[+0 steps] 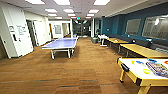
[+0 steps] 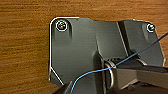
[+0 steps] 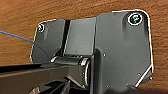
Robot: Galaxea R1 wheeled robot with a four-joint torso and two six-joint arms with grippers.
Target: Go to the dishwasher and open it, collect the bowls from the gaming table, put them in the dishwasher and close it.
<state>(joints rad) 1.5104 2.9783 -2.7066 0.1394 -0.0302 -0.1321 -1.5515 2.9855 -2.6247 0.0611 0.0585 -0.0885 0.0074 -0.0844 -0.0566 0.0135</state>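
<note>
The gaming table [image 1: 140, 72] stands at the head view's lower right, small bowls [image 1: 146, 71] scattered on its white top. Whether either gripper is open cannot be told. Driving should go straight ahead over the brown carpet [image 1: 75, 70], passing to the left of the table.

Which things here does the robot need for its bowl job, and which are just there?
For the job:
- gaming table, white top, yellow legs
- yellow bowl on it
- blue bowl on it

Just there:
- table-tennis table
- wood-topped tables along blue wall
- brown carpet
</note>
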